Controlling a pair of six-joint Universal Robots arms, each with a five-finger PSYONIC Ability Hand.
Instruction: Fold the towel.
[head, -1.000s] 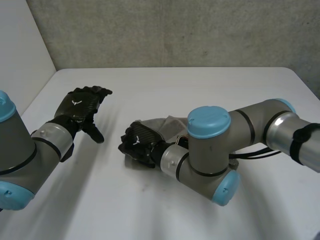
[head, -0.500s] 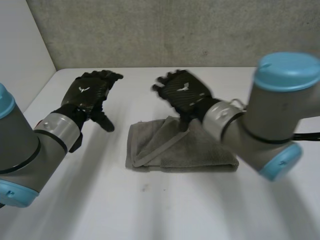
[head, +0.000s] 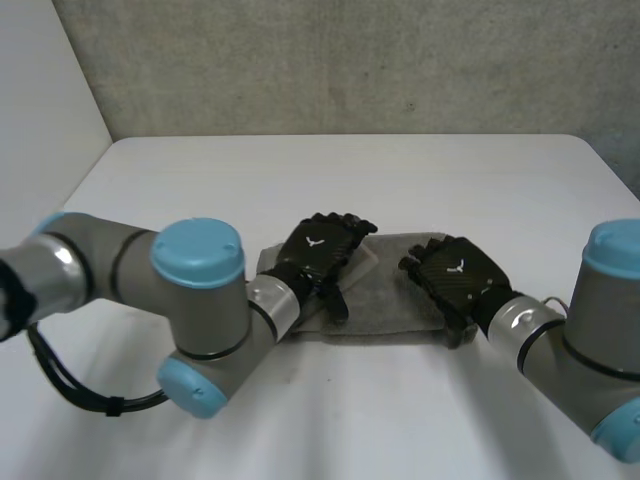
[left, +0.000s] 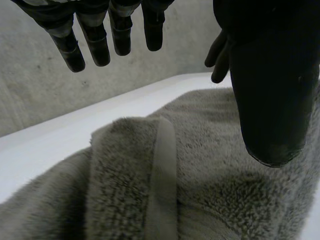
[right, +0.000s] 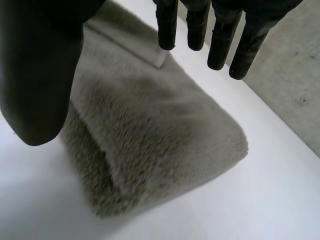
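Note:
A grey towel (head: 386, 288) lies folded into a thick oblong in the middle of the white table (head: 300, 180). My left hand (head: 318, 250) is over the towel's left part, open, with straight fingers (left: 92, 42) and its thumb (left: 270, 90) above the pile and a hem band (left: 162, 170). My right hand (head: 455, 275) is over the towel's right end, also open. Its fingers (right: 220, 35) and thumb (right: 40, 75) hang just above the towel (right: 150, 130), holding nothing. Whether either palm touches the cloth I cannot tell.
Bare white table surrounds the towel on all sides. A grey wall (head: 350, 60) stands behind the table's far edge and a white wall (head: 40, 120) along its left. My left arm (head: 200, 300) reaches across the table's front left.
The right hand let go of the towel's left edge, rose, then came down over the right end. The left hand crossed from the far left to the towel's left part.

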